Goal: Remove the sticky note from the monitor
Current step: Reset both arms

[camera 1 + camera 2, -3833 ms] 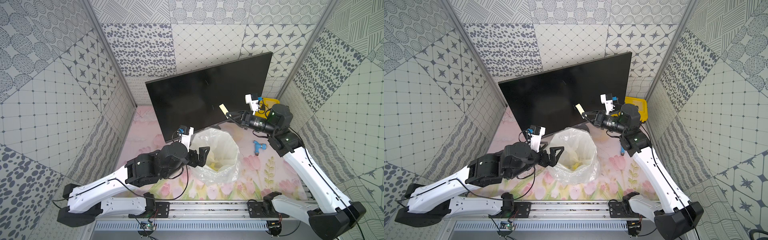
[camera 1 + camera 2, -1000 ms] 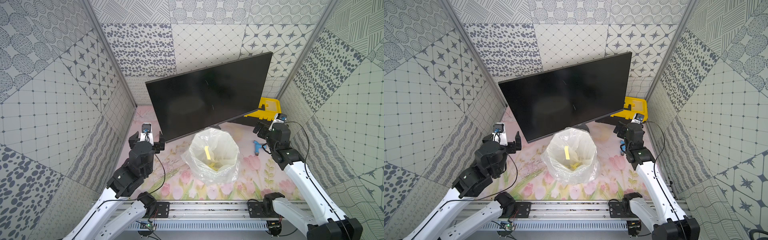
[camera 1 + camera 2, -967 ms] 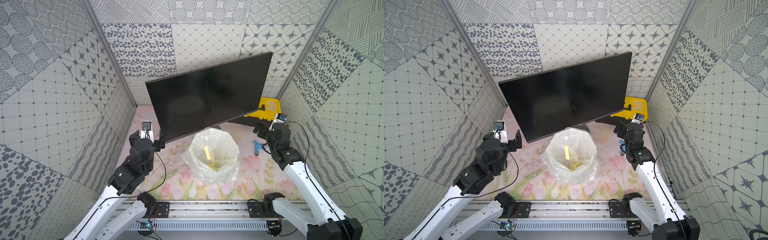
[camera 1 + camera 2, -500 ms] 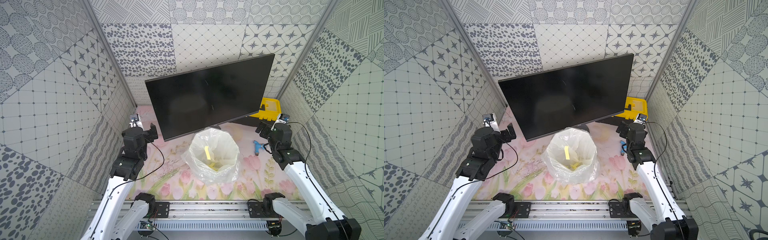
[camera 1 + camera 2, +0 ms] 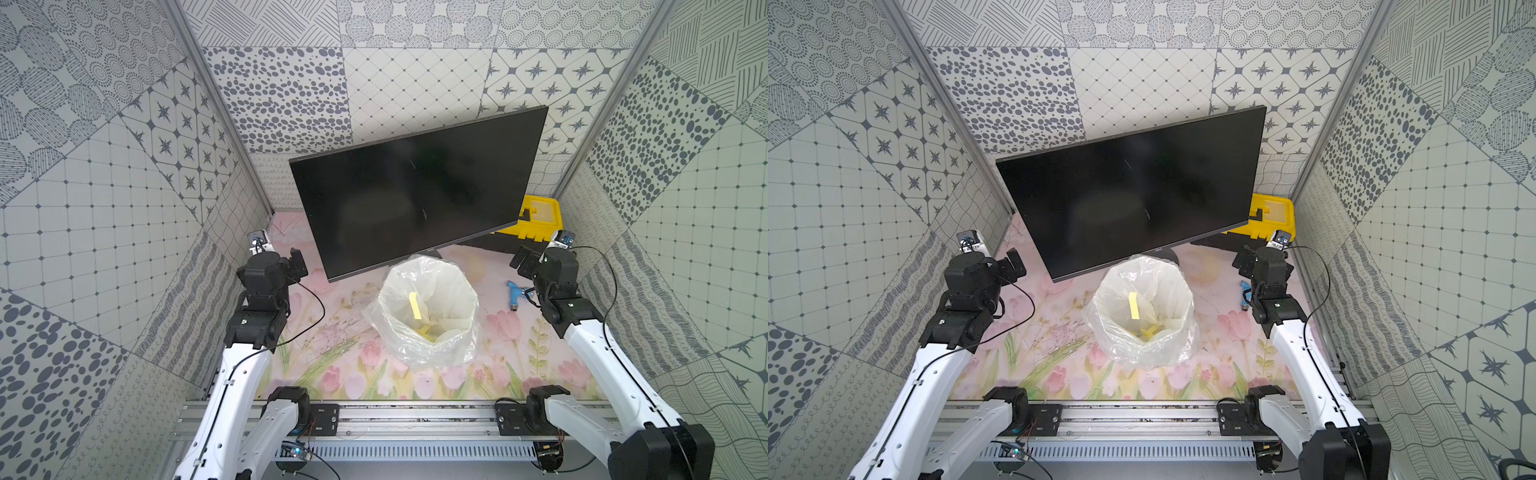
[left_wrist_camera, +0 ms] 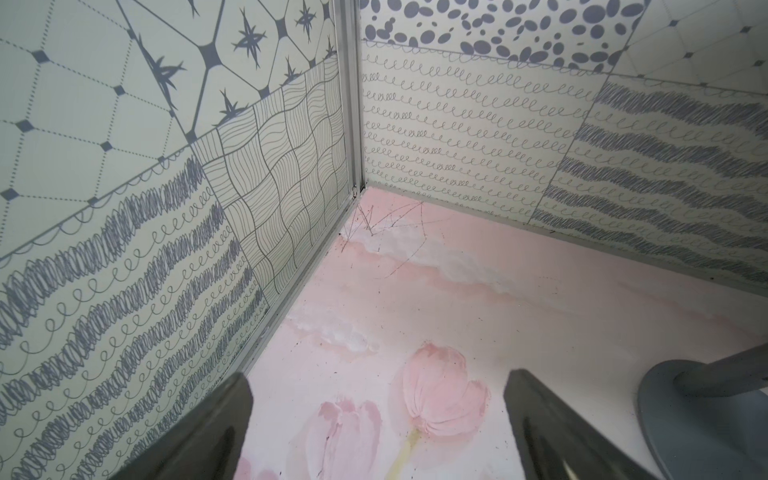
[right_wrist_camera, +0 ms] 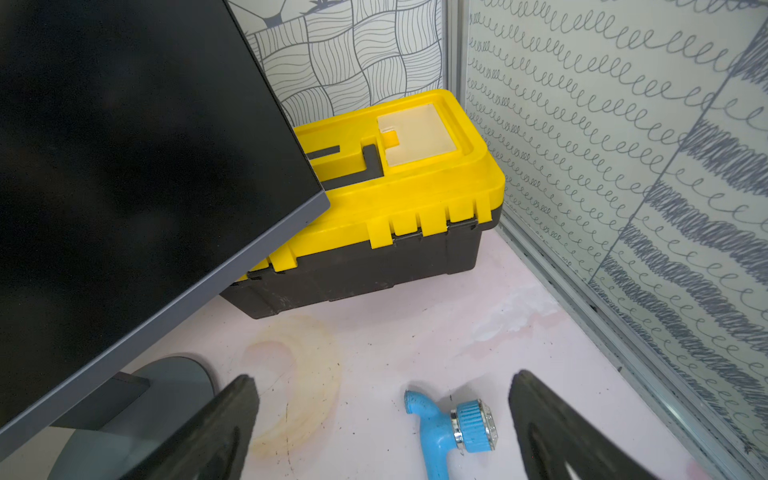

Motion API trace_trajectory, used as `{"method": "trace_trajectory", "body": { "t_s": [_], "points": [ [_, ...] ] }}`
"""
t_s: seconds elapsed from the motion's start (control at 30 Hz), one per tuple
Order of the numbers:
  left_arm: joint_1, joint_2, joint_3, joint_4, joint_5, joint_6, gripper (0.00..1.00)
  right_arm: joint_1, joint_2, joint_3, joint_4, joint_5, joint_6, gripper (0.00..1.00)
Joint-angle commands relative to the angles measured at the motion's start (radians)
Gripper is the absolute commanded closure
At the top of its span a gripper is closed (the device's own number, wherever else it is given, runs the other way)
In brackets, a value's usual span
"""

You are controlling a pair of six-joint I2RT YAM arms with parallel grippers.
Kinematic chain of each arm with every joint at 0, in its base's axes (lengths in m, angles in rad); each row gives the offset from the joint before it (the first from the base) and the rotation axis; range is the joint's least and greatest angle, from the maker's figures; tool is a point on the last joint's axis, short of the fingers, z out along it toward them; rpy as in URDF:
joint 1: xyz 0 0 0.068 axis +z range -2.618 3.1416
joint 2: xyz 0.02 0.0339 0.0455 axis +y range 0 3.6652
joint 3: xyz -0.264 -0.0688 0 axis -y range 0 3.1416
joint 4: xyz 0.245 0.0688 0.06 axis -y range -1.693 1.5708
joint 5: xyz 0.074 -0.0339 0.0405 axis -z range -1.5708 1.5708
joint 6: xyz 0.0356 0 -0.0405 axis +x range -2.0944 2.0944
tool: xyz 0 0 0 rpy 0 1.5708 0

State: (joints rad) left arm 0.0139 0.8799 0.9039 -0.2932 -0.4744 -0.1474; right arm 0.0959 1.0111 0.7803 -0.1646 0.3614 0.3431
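Count, monitor: you see one monitor (image 5: 415, 199) in both top views (image 5: 1129, 195).
Count, grippers: two, the left gripper (image 6: 380, 378) and the right gripper (image 7: 382, 378), one on each arm.
Count, other things: one yellow-and-black toolbox (image 7: 395, 195), one bin lined with a clear bag (image 5: 457, 345) and one blue fitting (image 7: 444, 424).
Count, sticky note: one yellow sticky note (image 5: 413, 305) stands out as a strip. The crumpled yellow scraps (image 5: 424, 330) under it are too bunched for you to count.
Monitor, look: a flat black screen with a thin grey bezel, a small logo (image 5: 432, 250) on its lower edge and a round grey stand base (image 6: 706, 415). The panel sits slanted, its left end lower in the top views.
Monitor, place: at the back middle of the flowered mat (image 5: 332, 332), its lower edge just behind the bin. Its right corner overlaps the toolbox.
Sticky note, place: inside the bag against its inner wall, apart from the monitor.
Left gripper: jaws spread wide with nothing between them, above the mat near the left back corner.
Right gripper: jaws spread wide and holding nothing, above the blue fitting, facing the toolbox.
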Motion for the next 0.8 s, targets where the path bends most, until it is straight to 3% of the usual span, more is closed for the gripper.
{"method": "trace_trajectory", "body": {
  "t_s": [0.0,0.27,0.77],
  "points": [
    [0.05,0.096,-0.045,0.16,0.06,-0.043,0.01,-0.01,0.028,-0.017,0.089,0.034,-0.033,0.02],
    [0.066,0.215,-0.216,0.407,0.237,-0.055,0.0,-0.039,0.099,-0.033,0.189,0.109,-0.126,0.02],
    [0.065,0.496,-0.46,0.882,0.58,0.01,0.01,-0.065,0.311,-0.178,0.436,-0.045,-0.206,0.02]
  ]
}}
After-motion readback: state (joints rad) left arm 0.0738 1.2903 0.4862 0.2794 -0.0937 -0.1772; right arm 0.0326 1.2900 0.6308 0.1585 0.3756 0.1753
